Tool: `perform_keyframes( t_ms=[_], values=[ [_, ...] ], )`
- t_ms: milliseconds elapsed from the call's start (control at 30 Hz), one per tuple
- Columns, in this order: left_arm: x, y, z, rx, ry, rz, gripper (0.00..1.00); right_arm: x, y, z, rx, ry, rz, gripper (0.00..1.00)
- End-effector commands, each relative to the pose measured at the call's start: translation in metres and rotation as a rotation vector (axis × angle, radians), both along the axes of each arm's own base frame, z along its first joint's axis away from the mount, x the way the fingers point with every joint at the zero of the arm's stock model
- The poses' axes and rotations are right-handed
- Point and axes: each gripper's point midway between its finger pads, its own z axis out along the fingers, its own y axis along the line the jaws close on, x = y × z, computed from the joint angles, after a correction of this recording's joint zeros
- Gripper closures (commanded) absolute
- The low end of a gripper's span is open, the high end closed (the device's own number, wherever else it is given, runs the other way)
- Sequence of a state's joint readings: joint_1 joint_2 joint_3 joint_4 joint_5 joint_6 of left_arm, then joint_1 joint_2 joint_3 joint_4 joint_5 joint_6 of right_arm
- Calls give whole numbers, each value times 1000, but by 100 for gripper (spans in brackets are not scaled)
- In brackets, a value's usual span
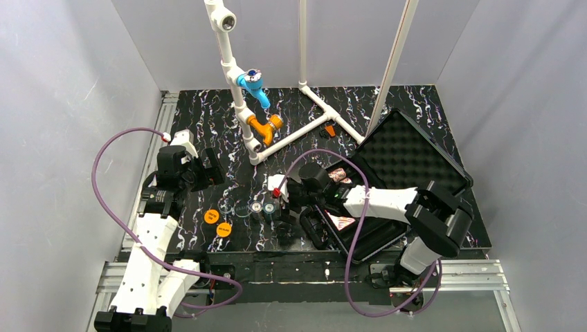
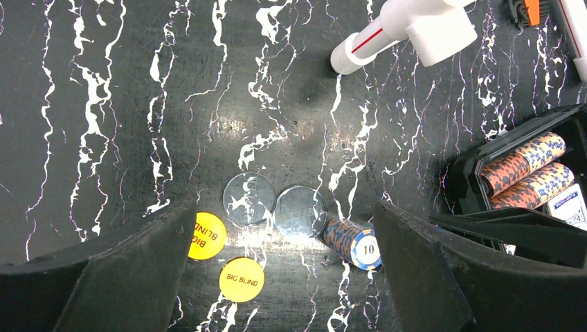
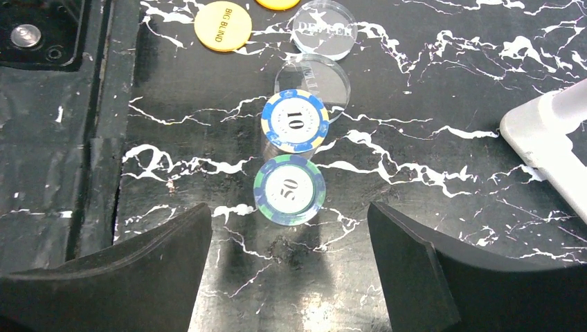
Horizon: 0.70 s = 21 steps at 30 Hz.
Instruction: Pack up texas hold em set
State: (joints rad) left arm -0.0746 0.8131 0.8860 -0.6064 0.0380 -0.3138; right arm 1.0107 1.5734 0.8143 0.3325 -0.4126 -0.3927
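Note:
The black case point(image 1: 415, 159) lies open at the right, its bumpy foam lid raised. Red-brown chip rolls point(image 2: 526, 162) and a card deck point(image 2: 569, 207) lie in its tray. On the mat, left of the case, are a "10" chip roll point(image 3: 294, 121) and a green "50" chip roll point(image 3: 289, 188). Left of those are two clear discs point(image 2: 249, 199) and two orange "BIG BLIND" discs point(image 1: 212, 216). My right gripper point(image 3: 287, 232) is open and empty, just short of the "50" roll. My left gripper point(image 2: 284, 221) is open and empty, above the discs and the "10" roll point(image 2: 353, 242).
The white pipe frame point(image 1: 253, 104) with blue and orange fittings stands at the back. One pipe end point(image 2: 387, 34) reaches toward the discs. A small orange-and-black part point(image 1: 330, 130) lies by the frame. The metal rail point(image 1: 304, 273) runs along the near edge.

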Motion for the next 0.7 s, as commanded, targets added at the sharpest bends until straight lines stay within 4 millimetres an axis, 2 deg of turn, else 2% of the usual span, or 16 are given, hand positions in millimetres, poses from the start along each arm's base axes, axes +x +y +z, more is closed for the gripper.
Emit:
perform_keyframes(
  t_ms=[0, 267, 667],
  values=[
    [0, -2, 11, 2, -37, -16, 1, 8, 23, 21, 77, -38, 11, 10],
    [0, -2, 10, 2, -35, -17, 1, 14, 31, 6, 57, -18, -15, 12],
    [0, -3, 10, 0, -33, -21, 1, 10, 35, -12, 28, 21, 3, 19]
  ],
)
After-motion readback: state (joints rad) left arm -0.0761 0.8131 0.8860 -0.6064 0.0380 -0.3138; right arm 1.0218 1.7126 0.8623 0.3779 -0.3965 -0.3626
